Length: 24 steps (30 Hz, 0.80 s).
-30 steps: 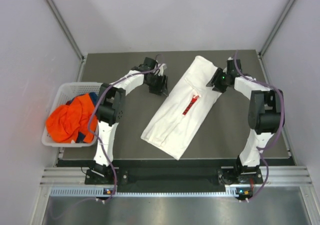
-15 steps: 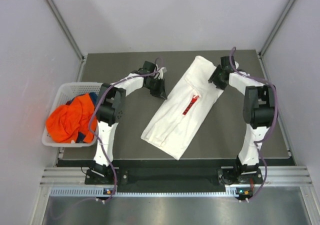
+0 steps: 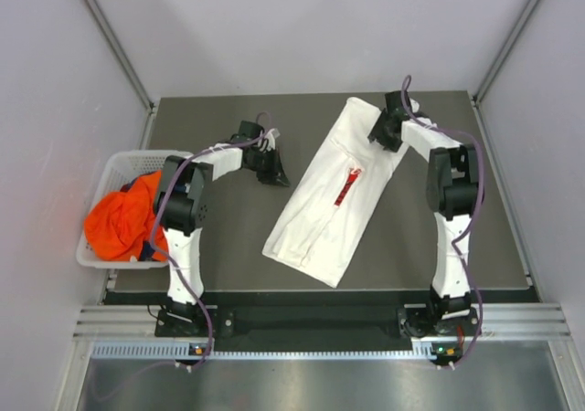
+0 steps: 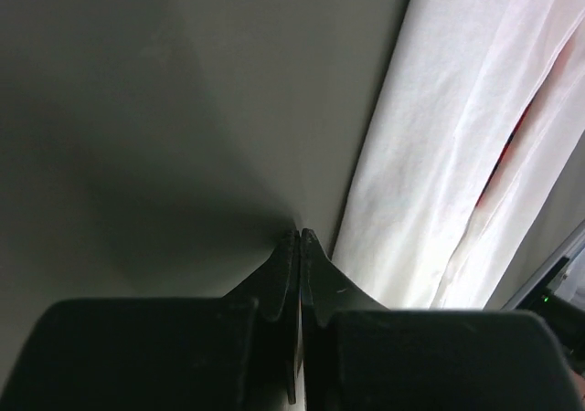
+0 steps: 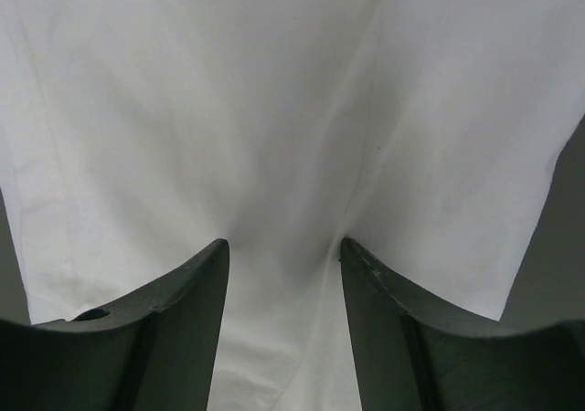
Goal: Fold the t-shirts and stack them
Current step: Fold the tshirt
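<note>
**Task progress.** We find one white t-shirt (image 3: 334, 201) lying on the tabletop (image 3: 228, 237). It is folded lengthwise into a long narrow panel. The panel runs diagonally from the far right corner toward the middle of the near edge, with a red print (image 3: 347, 190) showing along the fold. We judge that the crosswise folds are not yet done. The basket (image 3: 114, 160) at the left edge holds a crumpled orange garment (image 3: 123, 224) with a dark blue one under it. No stack exists, so most of the task remains.

**Left tool.** The left tool (image 3: 272, 172) is clenched, with its fingertips (image 4: 300, 237) pressed together and nothing between them. The tips sit at the tabletop surface just beside the left long edge of the white t-shirt. They do not touch the cloth.

**Right tool.** The right tool (image 3: 382, 135) is over the far end of the white t-shirt, near the far right corner. It is released, with its fingers (image 5: 196, 279) spread partway to either side of a shallow crease. It grips nothing. We cannot tell whether the tips press on the cloth.
</note>
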Motion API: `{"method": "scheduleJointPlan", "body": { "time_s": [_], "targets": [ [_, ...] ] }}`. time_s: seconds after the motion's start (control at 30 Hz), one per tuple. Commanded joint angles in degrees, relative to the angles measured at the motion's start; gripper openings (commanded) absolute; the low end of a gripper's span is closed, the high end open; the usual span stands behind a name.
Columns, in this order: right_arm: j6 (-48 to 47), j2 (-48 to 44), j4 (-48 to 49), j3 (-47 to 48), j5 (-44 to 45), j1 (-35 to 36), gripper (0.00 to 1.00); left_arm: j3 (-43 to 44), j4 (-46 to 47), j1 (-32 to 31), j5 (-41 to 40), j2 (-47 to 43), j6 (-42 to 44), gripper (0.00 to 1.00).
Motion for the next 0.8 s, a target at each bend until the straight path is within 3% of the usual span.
{"method": "scheduleJointPlan", "body": {
  "time_s": [0.0,0.27,0.37,0.43,0.53,0.77],
  "targets": [
    [-2.82,5.49,2.38,4.27,-4.52,1.91,0.52,-4.56,3.28,1.52,-2.7,-3.66,-3.38,0.0],
    [-7.75,11.65,2.99,13.67,-10.24,3.05,0.53,-12.64,-2.96,2.67,-9.3,-9.29,-7.09,0.0],
    [-9.5,11.22,2.56,15.08,-11.21,2.96,0.54,-17.13,-3.39,2.76,-7.19,-13.77,-5.87,0.19],
    [-9.86,9.73,1.68,14.74,-11.64,2.61,0.54,-18.63,-4.53,2.76,-7.18,-17.19,-4.99,0.25],
    [-10.56,3.85,1.77,12.19,-12.44,2.26,0.56,-20.48,-8.13,2.76,-6.65,-20.8,-2.26,0.4],
    [-10.74,-16.08,-2.44,-1.39,-15.6,1.55,0.65,-28.91,-6.03,2.49,0.03,-26.17,-3.31,0.47]
  ]
}}
